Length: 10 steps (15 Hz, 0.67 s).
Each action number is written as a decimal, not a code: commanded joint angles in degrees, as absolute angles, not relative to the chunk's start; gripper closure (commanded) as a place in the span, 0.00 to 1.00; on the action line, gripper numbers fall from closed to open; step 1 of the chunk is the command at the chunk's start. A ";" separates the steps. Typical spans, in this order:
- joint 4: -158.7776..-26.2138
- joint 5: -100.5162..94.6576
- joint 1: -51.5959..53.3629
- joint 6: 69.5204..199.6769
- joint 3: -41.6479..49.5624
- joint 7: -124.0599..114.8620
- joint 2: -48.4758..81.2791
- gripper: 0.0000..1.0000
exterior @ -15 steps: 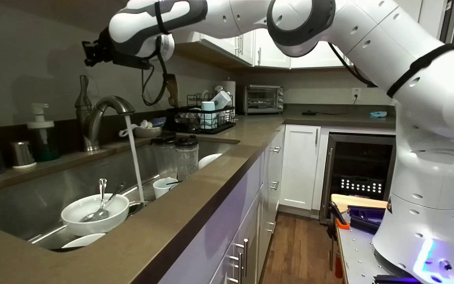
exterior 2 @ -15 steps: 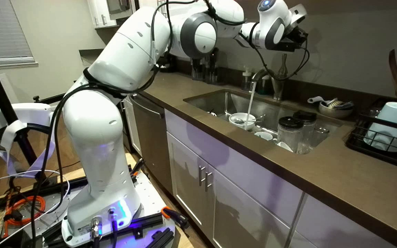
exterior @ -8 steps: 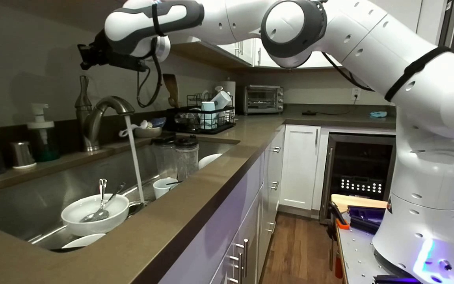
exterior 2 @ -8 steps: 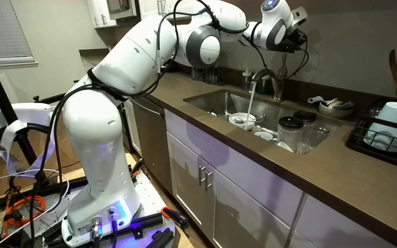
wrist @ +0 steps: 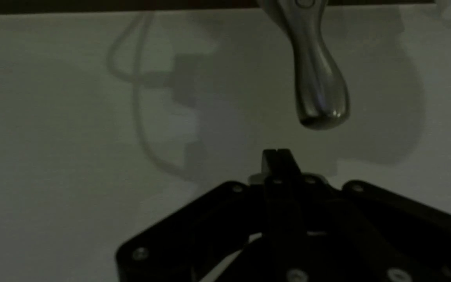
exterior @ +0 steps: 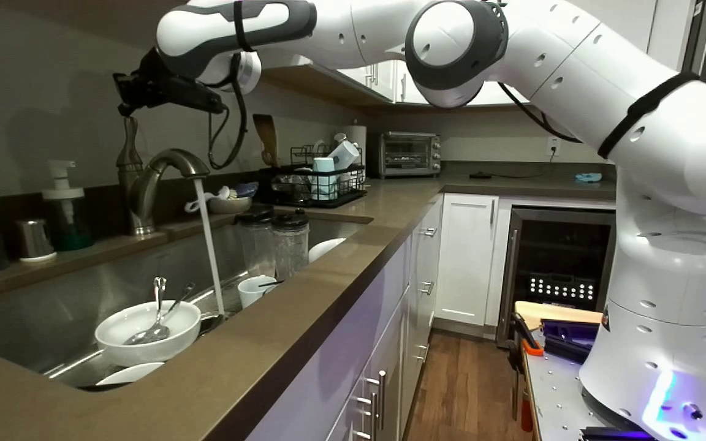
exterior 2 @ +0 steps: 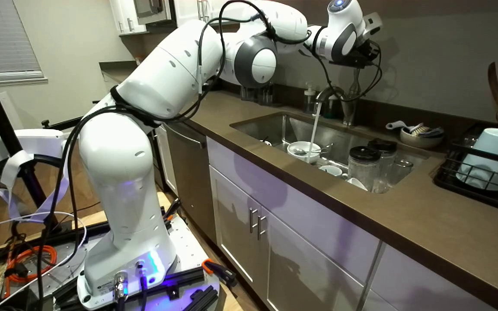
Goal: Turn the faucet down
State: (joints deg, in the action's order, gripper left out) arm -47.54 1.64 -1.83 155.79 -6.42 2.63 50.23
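Note:
The brushed-metal faucet (exterior: 148, 184) stands behind the sink in both exterior views (exterior 2: 348, 111). Water (exterior: 209, 245) runs from its spout in a steady stream. Its slim lever handle (exterior: 129, 144) points straight up beside the spout; in the wrist view the handle (wrist: 321, 86) reaches down from the top edge. My gripper (wrist: 276, 150) is shut with nothing between its fingertips. In the wrist view the handle's rounded end is a little beyond and right of the fingertips, with a gap showing. In an exterior view the gripper (exterior: 121, 95) is just above the handle's top.
The wall is close behind the handle. Soap dispensers (exterior: 65, 205) and a metal cup (exterior: 35, 240) stand beside the faucet. The sink holds a white bowl (exterior: 148, 334) with spoons, a mug (exterior: 254, 291) and lidded jars (exterior: 290, 245). A dish rack (exterior 2: 486, 172) stands on the counter.
My gripper has moved lower and closer to the handle's top, shifting slightly left in both exterior views over the last half second. The faucet and the running water look the same.

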 commanded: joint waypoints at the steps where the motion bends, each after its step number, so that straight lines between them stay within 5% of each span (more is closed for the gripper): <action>1: -46.17 1.76 -2.28 153.72 -7.19 4.18 50.65 0.98; 10: -48.32 1.62 -2.20 154.11 -6.99 3.98 49.89 0.98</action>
State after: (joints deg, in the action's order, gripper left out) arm -47.55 1.64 -1.84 155.05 -6.47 2.63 50.49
